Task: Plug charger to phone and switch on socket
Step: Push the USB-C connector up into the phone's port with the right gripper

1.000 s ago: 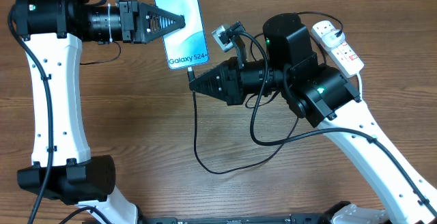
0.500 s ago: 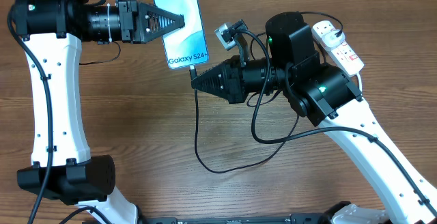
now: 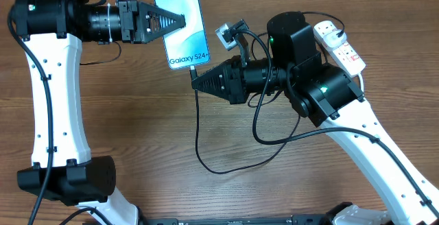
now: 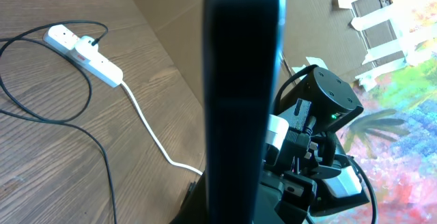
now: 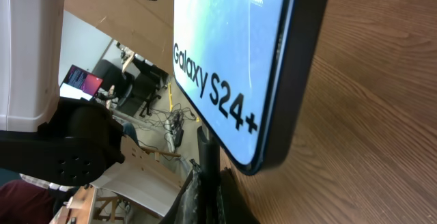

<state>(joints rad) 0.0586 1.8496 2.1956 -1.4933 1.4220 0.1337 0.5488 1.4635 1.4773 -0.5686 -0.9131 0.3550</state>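
Over the last second your right gripper (image 3: 194, 82), pinching the charger (image 3: 197, 125) by its tip, stayed at the lower edge of the phone (image 3: 191, 43) clamped in your left gripper (image 3: 180, 21); plug likely unseated, socket (image 3: 339, 43) at far right unswitched.

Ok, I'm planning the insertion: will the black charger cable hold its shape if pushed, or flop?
Probably floppy: the charger trails in a loose loop below the right gripper. Only the short tip pinched there looks stiff enough to push. Being thin, it's likely light.
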